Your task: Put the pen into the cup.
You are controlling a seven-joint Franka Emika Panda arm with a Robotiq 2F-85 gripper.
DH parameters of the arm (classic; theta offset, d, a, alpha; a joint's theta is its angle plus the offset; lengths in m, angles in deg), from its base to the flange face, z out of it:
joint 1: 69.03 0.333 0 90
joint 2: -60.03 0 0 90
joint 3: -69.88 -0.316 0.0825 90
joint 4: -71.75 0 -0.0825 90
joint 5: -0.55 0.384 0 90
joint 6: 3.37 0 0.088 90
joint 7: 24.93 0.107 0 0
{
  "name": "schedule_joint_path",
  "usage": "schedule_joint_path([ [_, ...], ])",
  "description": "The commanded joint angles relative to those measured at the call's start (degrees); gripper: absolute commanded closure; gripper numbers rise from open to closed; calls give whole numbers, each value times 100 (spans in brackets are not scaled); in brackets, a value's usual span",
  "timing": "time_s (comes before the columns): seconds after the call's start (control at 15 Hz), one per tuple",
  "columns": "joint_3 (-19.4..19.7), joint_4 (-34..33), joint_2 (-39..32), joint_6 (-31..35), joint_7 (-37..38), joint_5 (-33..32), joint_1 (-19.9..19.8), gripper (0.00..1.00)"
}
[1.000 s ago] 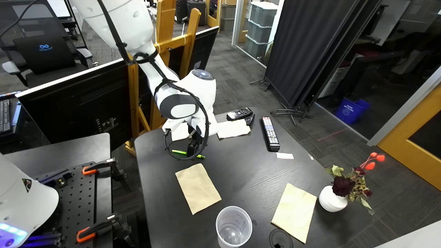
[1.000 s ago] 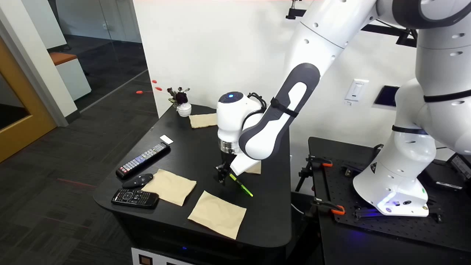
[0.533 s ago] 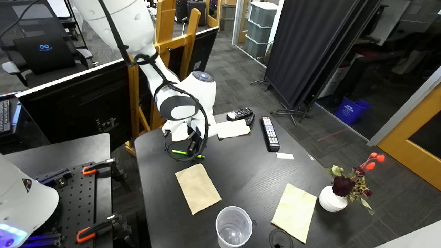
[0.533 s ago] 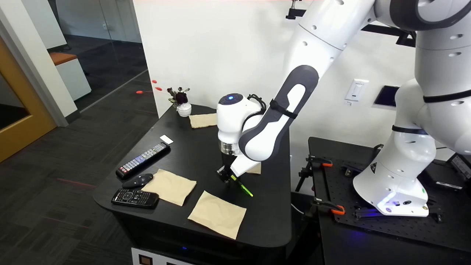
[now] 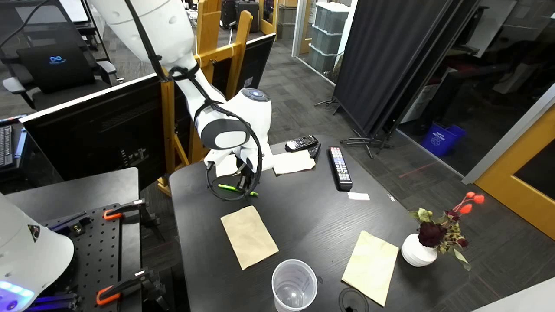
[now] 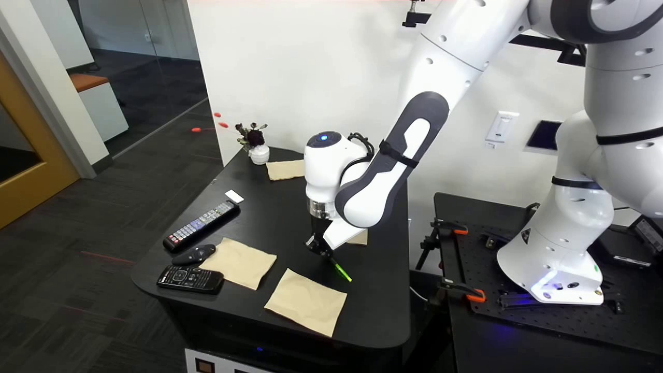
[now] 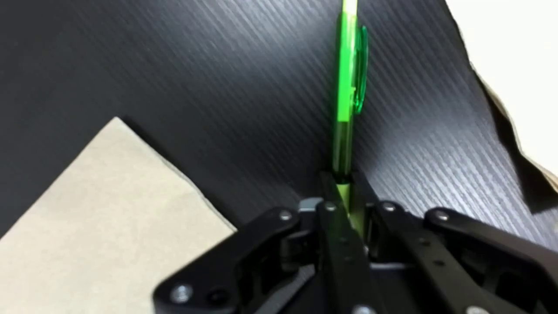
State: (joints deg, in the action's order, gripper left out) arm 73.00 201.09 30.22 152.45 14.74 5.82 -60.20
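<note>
— Our black two-fingered gripper (image 7: 343, 178) is clamped on the slim bright-green pen (image 7: 345, 87): the wrist view shows it pinched from both sides, with the clip end reaching out of the grip.

— So what has just changed?

— In both exterior views we find the pen shifted a little from where it lay half a second ago, as if the tightening grip dragged it along. For the task, we take that to mean the grasp is only now made.

— Have we lifted it?

— We cannot be sure, with our white robot arm (image 6: 435, 77) crowding those views; it looks to be on, or barely above, the black wood-grained tabletop (image 5: 312, 221). Next we should raise it, carry it to the small clear plastic cup (image 5: 295, 281) standing upright well apart from it, and tip it end-down, since we hold it roughly level.

— And around us?

— Four tan paper sheets (image 5: 249, 237), one of them near the pen, three black remote controls (image 6: 202, 225), a flat white card (image 5: 358, 196) and a round white vase (image 5: 418, 250) of dark red flowers (image 5: 431, 234) share the surface. Past its edge, on grey carpet (image 6: 119, 207), we spot a blue recycling bin (image 5: 442, 138) and a tall black curtain (image 5: 390, 56).
</note>
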Motion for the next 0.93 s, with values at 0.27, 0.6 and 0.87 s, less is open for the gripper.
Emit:
schedule_joint_path([
  [0.27, 584, 274, 1010, -618, 214, -295, 273, 97],
  [0.6, 999, 216, 1721, -952, 838, -1606, 397, 97],
  [0.87, 1085, 146, 2054, -1053, 2357, -3476, 439, 97],
])
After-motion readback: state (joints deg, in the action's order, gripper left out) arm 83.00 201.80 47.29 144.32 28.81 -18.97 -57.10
